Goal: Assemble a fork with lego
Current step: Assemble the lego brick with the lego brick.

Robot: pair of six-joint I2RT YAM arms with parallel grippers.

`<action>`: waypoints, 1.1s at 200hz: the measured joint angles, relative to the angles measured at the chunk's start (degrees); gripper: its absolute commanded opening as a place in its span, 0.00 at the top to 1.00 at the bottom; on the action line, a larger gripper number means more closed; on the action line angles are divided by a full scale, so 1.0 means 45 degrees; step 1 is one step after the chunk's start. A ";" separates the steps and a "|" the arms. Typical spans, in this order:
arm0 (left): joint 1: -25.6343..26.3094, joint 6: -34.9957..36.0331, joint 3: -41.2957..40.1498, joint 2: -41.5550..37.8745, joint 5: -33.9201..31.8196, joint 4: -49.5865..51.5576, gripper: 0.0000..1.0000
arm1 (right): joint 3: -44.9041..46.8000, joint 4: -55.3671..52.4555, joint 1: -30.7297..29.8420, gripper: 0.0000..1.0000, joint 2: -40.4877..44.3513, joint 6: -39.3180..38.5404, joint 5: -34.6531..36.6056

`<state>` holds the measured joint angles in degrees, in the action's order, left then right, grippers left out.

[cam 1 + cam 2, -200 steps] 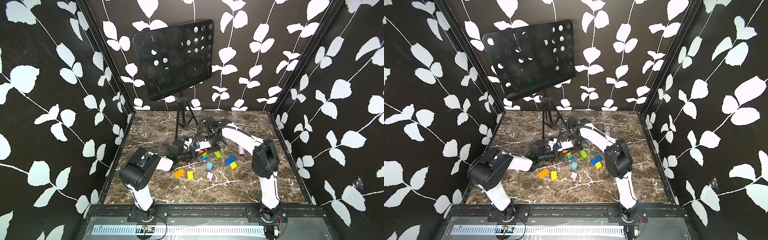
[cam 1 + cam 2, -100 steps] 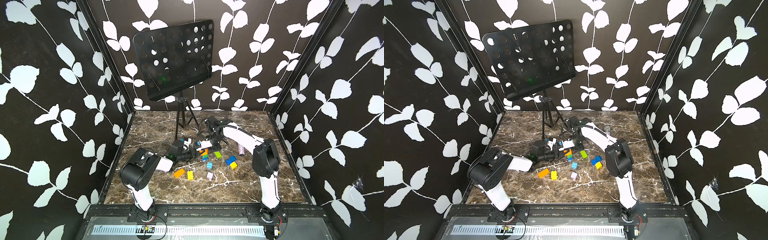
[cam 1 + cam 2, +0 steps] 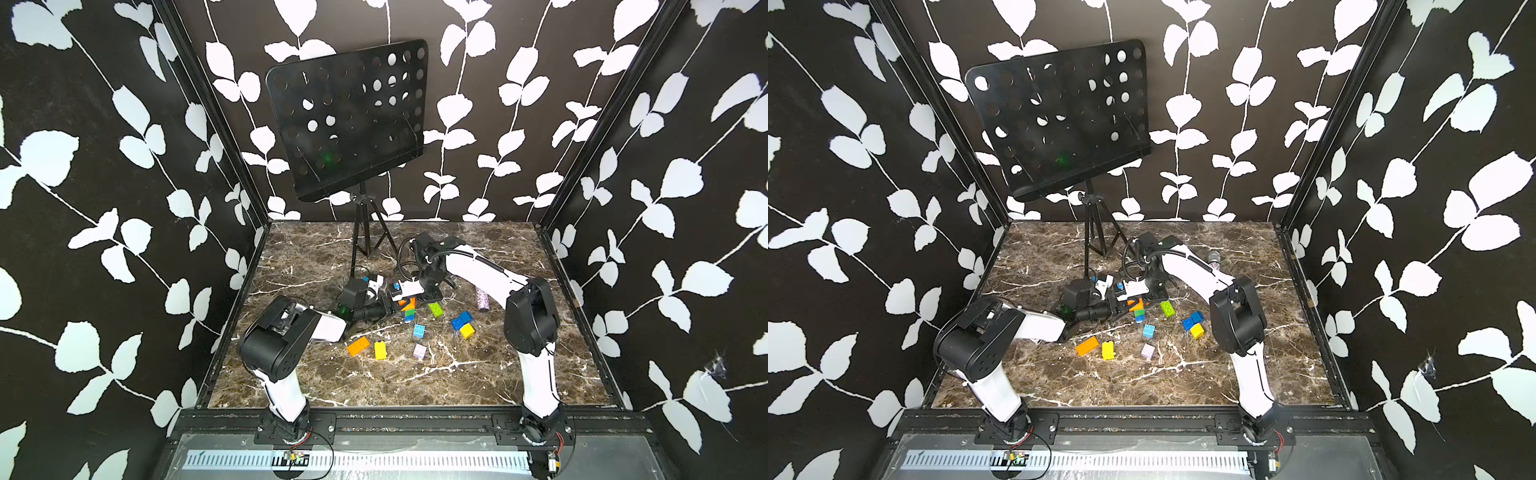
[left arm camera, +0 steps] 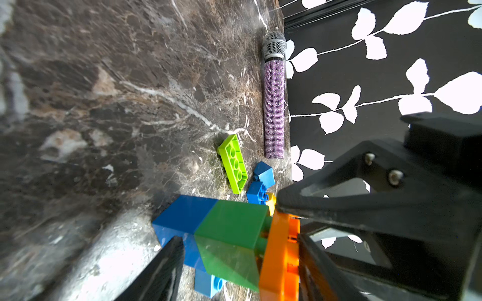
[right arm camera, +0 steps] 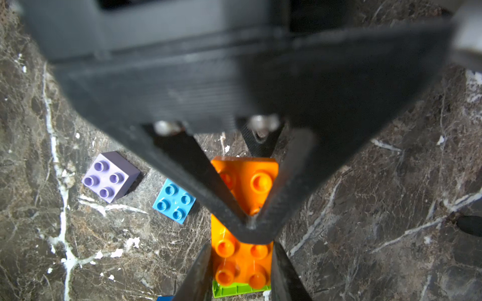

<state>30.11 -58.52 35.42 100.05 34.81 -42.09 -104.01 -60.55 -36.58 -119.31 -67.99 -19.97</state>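
Orange plastic tops the part-built fork (image 3: 409, 308), which sits close to the brown marble counter (image 3: 374, 386) near its middle, between the two arms. Whether it rests on the counter cannot be told. The fork is a stem of a blue brick (image 4: 182, 216) and a green brick (image 4: 232, 224), with an orange crossbar (image 5: 258, 182) laid across the green end. The green brick's studs show in a narrow gap under the crossbar.

The left tool (image 4: 240, 239) is pressed on the fork end to end, one finger against the blue brick and the other on the crossbar's studded face. The right tool (image 5: 242, 246) pinches the orange crossbar across its narrow width, a finger on each long side.

Loose lego lies nearer the front edge:
- an orange oblong (image 3: 358, 345)
- a yellow brick (image 3: 380, 350) just beside it
- a pale lilac square (image 3: 419, 351)
- a light blue square (image 3: 419, 331)

A lime oblong (image 3: 436, 308) lies on the right arm's side of the fork. Past it, a blue pair (image 3: 461, 321) sits just beside a second yellow brick (image 3: 467, 331).

A glittery lilac microphone (image 4: 273, 109) lies flat near the right wall. A black perforated music stand (image 3: 349, 120) rises on its tripod at the back. Any marks on the studs are too blurred to read.
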 measured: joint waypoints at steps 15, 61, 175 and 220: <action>-0.0010 0.0005 -0.0015 0.0000 0.0005 0.0019 0.33 | -0.0044 -0.0010 -0.0044 0.68 -0.0058 0.0058 0.0029; -0.0010 -0.0063 -0.0160 0.0000 0.0019 -0.0316 0.42 | -0.0486 -0.0330 -0.0209 0.65 -0.0311 0.0058 0.0267; 0.0024 0.0607 0.0034 -0.0087 0.0102 0.0267 0.43 | -0.0282 0.0160 -0.0291 0.62 -0.0554 0.0457 -0.0102; 0.0015 0.1156 0.0641 -0.0607 -0.0044 0.2501 0.30 | -0.0282 0.0199 -0.0282 0.47 -0.0505 0.0704 -0.0131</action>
<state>30.17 -53.32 38.30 97.32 34.61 -30.83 -105.27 -59.66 -37.85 -121.58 -64.82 -20.56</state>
